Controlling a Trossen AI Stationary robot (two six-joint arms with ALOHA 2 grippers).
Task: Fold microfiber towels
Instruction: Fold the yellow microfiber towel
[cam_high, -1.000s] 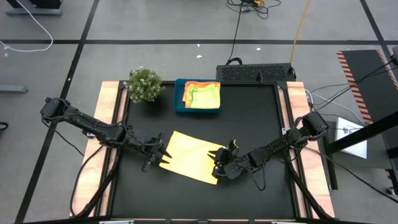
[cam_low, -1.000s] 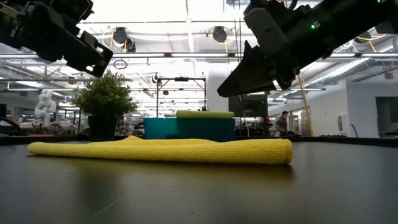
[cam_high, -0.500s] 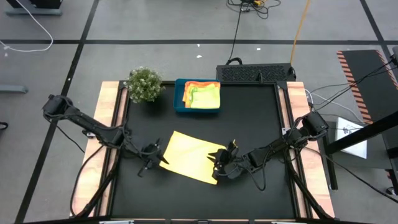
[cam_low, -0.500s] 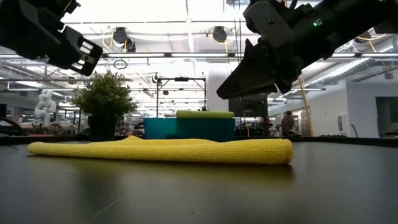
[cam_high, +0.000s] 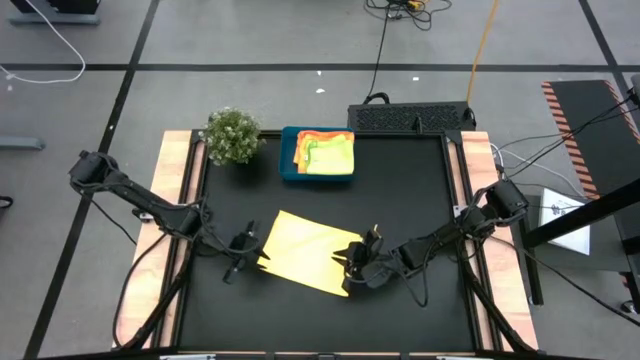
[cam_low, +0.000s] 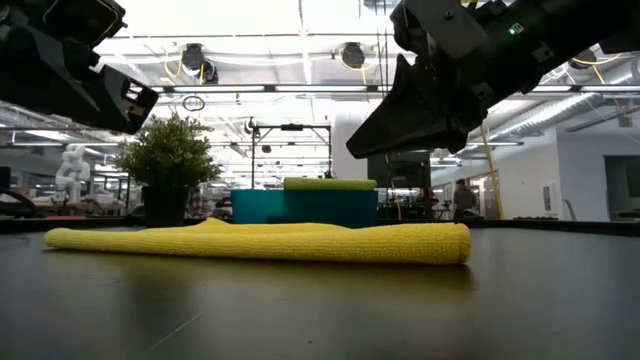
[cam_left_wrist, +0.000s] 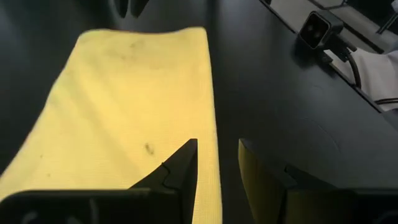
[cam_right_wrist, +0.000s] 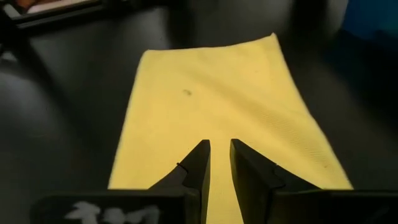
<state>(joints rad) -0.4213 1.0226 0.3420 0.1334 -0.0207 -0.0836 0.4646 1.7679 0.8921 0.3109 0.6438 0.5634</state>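
**Two pincers over one half-folded towel: where I could slip**

From above, my left gripper (cam_high: 243, 255) hangs at one short end of the yellow towel (cam_high: 305, 252) and my right gripper (cam_high: 357, 265) at the other. The towel lies slantwise in the middle of the black table (cam_high: 420, 190), well apart from the blue tray (cam_high: 289, 170) holding the other towels (cam_high: 327, 153). My worry: if the two ends are not pinched evenly, the next fold will come out skewed.

Level with the table, the towel (cam_low: 260, 241) lies flat and doubled, with a rounded fold at one end. Both pincers sit clear above it, touching nothing. Coming down too shallow, I judge I'd catch only the top layer and peel it open.

Past my left fingers (cam_left_wrist: 180, 168), parted and empty, the cloth (cam_left_wrist: 124, 106) looks smooth with a straight edge.

My right fingers (cam_right_wrist: 200, 165) stand narrowly apart, gripping nothing; the towel (cam_right_wrist: 217, 106) shows faint creases and a small dark speck
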